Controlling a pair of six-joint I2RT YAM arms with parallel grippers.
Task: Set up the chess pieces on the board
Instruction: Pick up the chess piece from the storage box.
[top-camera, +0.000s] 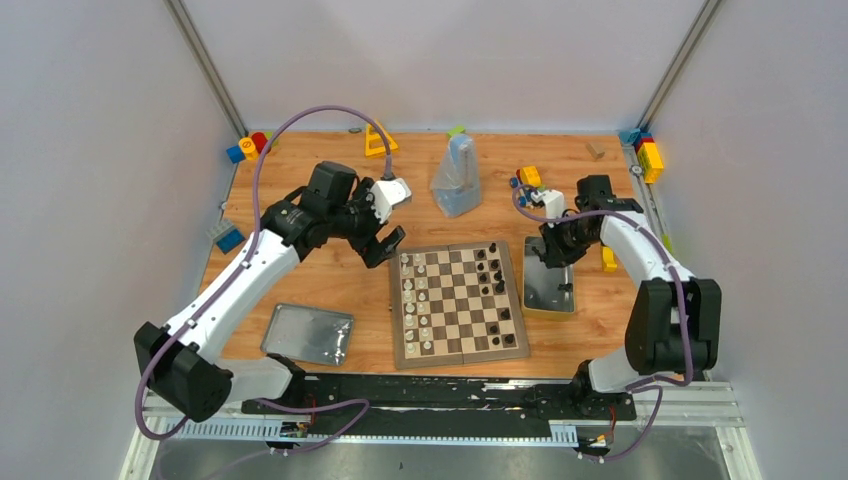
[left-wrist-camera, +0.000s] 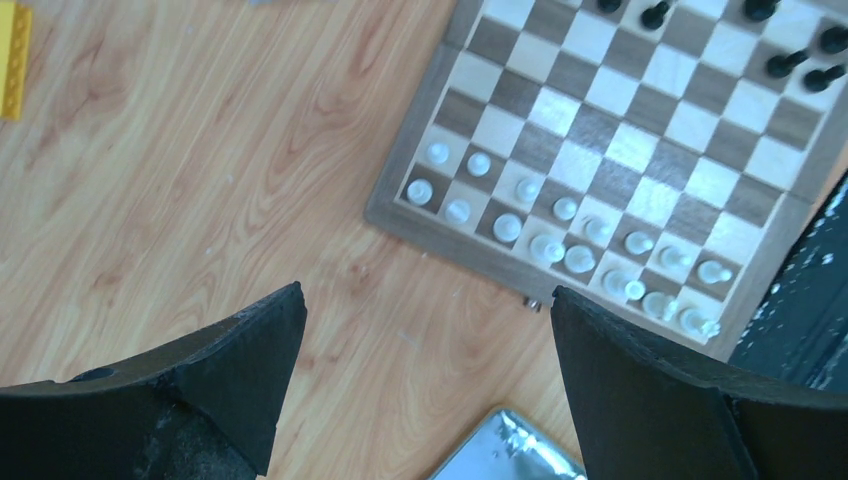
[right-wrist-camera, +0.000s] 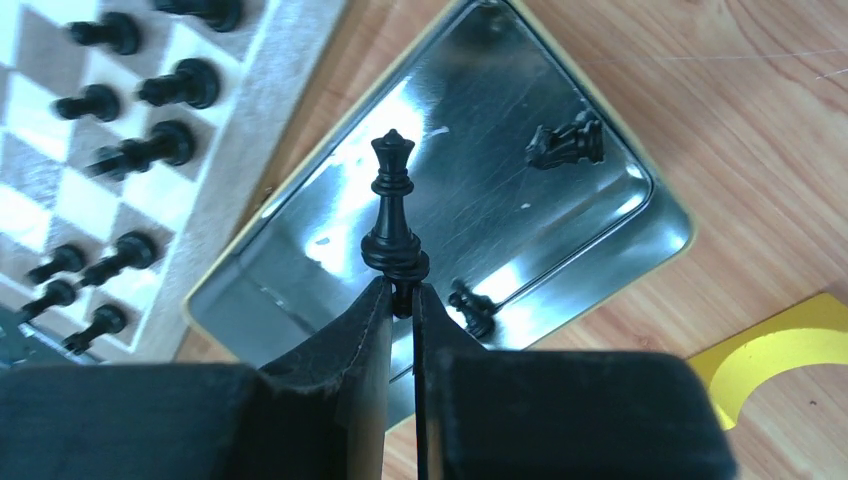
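Robot lab test cell. Plain white panel walls (top-camera: 90, 150) on three sides, aluminium frame posts (top-camera: 205, 65) at 11 and 1 o'clock. Wooden tabletop (top-camera: 320, 270). Two robot arms (top-camera: 245, 270) bolted to a black rail (top-camera: 450, 395) at 6 o'clock. Exposed purple cables (top-camera: 300, 118). Toy blocks (top-camera: 648, 155) at 1 o'clock.

board (top-camera: 460, 300): brown-cream checks | chess pieces (right-wrist-camera: 160, 148): black, white | tin (right-wrist-camera: 470, 100): shiny silver | desk (left-wrist-camera: 200, 180): orange wood-grain | fingers (right-wrist-camera: 325, 365): black

Black queen (right-wrist-camera: 392, 205): foot hidden between right gripper (right-wrist-camera: 402, 297) fingers.
White pieces (left-wrist-camera: 548, 247): blurred, kinds unreadable.
Board (left-wrist-camera: 640, 140): cut by top and right edges, left wrist view.
Silver tin lid (left-wrist-camera: 505, 455): corner only, cut off below.
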